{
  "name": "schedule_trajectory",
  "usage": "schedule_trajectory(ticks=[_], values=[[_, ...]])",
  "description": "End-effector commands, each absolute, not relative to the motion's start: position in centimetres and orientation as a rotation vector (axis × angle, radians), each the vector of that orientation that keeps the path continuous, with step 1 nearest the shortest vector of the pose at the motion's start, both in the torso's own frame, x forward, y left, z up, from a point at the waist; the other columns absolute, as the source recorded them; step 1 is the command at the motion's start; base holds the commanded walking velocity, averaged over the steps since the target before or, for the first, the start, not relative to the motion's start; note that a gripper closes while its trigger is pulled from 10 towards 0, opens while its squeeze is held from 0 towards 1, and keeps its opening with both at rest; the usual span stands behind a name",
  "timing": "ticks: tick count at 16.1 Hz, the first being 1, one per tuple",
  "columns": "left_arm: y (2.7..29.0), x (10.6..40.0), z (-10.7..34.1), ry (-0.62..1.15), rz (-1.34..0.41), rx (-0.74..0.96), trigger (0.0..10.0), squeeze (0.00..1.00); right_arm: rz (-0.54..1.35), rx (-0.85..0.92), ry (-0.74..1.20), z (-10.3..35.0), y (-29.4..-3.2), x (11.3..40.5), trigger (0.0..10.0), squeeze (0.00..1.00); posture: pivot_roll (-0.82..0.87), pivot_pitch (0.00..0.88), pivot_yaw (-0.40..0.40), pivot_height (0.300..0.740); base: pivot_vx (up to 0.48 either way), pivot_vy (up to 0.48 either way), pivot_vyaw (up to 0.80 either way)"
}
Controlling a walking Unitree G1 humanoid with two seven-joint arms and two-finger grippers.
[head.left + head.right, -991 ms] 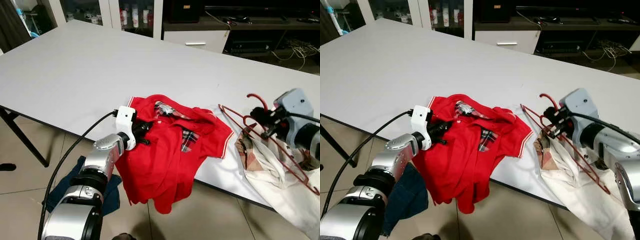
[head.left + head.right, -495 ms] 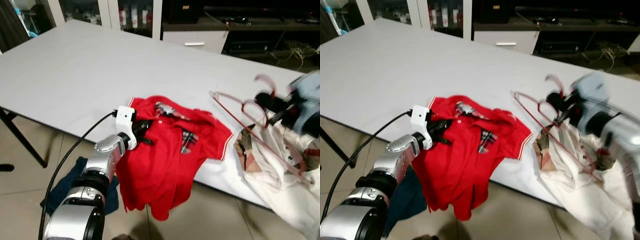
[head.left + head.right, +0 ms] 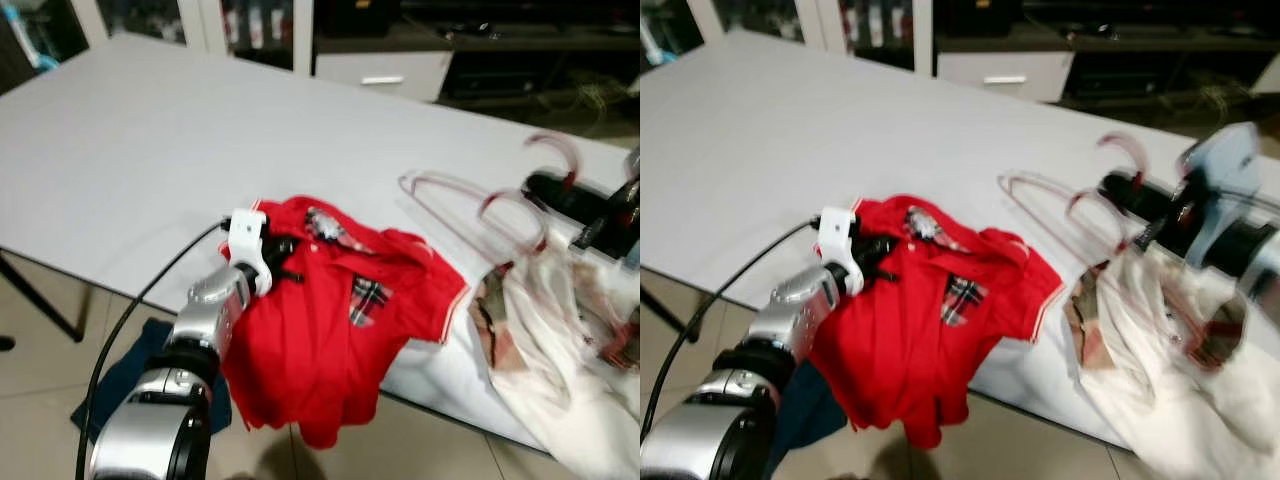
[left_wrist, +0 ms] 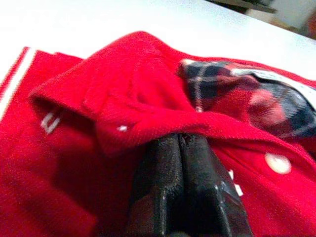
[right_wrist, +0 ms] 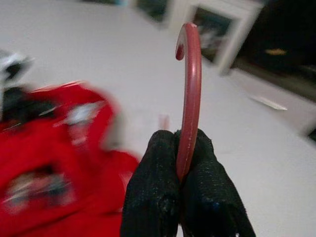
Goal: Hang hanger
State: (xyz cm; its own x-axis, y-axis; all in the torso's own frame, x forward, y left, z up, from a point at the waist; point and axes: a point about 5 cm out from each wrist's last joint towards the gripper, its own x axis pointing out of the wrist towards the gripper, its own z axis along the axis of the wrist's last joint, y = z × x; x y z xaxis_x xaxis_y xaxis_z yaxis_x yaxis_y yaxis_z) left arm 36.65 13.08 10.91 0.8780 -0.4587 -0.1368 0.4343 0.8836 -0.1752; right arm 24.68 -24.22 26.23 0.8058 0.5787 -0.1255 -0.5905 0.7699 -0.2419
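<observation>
The thin red wire hanger (image 5: 189, 94) is pinched by its hook in the closed right gripper (image 5: 183, 148), raised right of the red polo shirt (image 3: 330, 330) on the white table (image 3: 150, 160). Its frame, seemingly blurred, could snag the cream garment (image 3: 560, 370). The left gripper (image 4: 180, 163) is clamped on the collar, which could slip.

A wide white bench (image 3: 150, 140) spans the scene. At its near edge lies a red polo shirt (image 3: 330, 320) with a plaid collar lining, its lower part hanging over the edge. To the right, a white garment (image 3: 560, 350) with plaid trim also drapes over the edge. A dark blue cloth (image 3: 125, 370) lies on the tiled floor (image 3: 40, 400) below.
</observation>
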Motion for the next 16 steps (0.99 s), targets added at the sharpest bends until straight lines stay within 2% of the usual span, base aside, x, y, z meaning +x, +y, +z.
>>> schedule_trajectory(ticks=[1, 2, 3, 5, 7, 8, 9, 11, 12, 13, 14, 15, 16], values=[[13.3, 36.8, 10.9, 0.176, -0.44, -0.143, 2.4, 0.0, 0.765, -0.264, 0.066, 25.5, -22.2, 23.7, 10.0, 0.0, -0.02, 0.103, -0.051, 0.74, 0.0, 0.0, 0.0], [13.3, 36.8, 10.9, 0.176, -0.44, -0.143, 2.4, 0.0, 0.782, -0.261, 0.07, 25.4, -22.0, 23.5, 10.0, 0.0, -0.02, 0.103, -0.051, 0.74, 0.0, 0.0, 0.0], [13.2, 36.9, 11.0, 0.175, -0.442, -0.135, 3.0, 0.0, 0.88, -0.239, 0.086, 24.8, -20.8, 22.6, 10.0, 0.0, -0.01, 0.101, -0.047, 0.74, 0.0, 0.0, 0.0], [13.3, 36.9, 11.1, 0.176, -0.439, -0.127, 3.0, 0.0, 0.95, -0.232, 0.09, 24.6, -20.1, 21.7, 10.0, 0.0, -0.01, 0.102, -0.044, 0.74, 0.0, 0.0, 0.0], [13.3, 36.9, 11.0, 0.177, -0.437, -0.123, 3.0, 0.0, 0.96, -0.232, 0.088, 24.6, -19.9, 21.5, 10.0, 0.0, -0.01, 0.102, -0.043, 0.74, 0.0, 0.0, 0.0], [13.4, 36.9, 11.0, 0.179, -0.435, -0.118, 3.6, 0.0, 0.97, -0.23, 0.095, 24.5, -19.9, 21.3, 10.0, 0.0, -0.01, 0.104, -0.043, 0.74, 0.0, 0.0, 0.0], [13.4, 36.9, 10.9, 0.182, -0.435, -0.115, 3.6, 0.0, 0.958, -0.234, 0.098, 24.5, -20.0, 21.4, 10.0, 0.0, -0.01, 0.106, -0.043, 0.74, 0.0, 0.0, 0.0], [13.4, 36.9, 10.9, 0.183, -0.434, -0.114, 2.8, 0.0, 0.803, -0.226, 0.082, 25.0, -21.3, 23.1, 10.0, 0.0, -0.01, 0.107, -0.043, 0.74, 0.0, 0.0, 0.0], [13.3, 36.9, 10.9, 0.184, -0.436, -0.114, 1.8, 0.0, 0.642, -0.199, 0.072, 25.5, -23.0, 24.6, 10.0, 0.0, -0.01, 0.109, -0.044, 0.74, 0.0, 0.0, 0.0], [13.2, 36.9, 10.9, 0.184, -0.436, -0.113, 1.5, 0.0, 0.569, -0.161, 0.057, 26.0, -24.0, 25.3, 10.0, 0.0, -0.01, 0.11, -0.045, 0.74, 0.0, 0.0, 0.0], [13.2, 36.9, 10.9, 0.184, -0.435, -0.113, 0.6, 0.0, 0.618, -0.147, 0.032, 26.5, -23.8, 24.8, 10.0, 0.0, -0.01, 0.111, -0.045, 0.74, 0.0, 0.0, 0.0], [13.2, 36.9, 10.9, 0.184, -0.435, -0.114, 0.6, 0.0, 0.7, -0.132, 0.008, 26.9, -23.0, 23.9, 10.0, 0.0, -0.01, 0.111, -0.045, 0.74, 0.0, 0.0, 0.0], [13.2, 36.9, 10.9, 0.184, -0.435, -0.115, 0.0, 0.0, 0.763, -0.122, -0.003, 27.0, -22.4, 23.3, 10.0, 0.0, -0.02, 0.112, -0.045, 0.74, 0.0, 0.0, 0.0]])
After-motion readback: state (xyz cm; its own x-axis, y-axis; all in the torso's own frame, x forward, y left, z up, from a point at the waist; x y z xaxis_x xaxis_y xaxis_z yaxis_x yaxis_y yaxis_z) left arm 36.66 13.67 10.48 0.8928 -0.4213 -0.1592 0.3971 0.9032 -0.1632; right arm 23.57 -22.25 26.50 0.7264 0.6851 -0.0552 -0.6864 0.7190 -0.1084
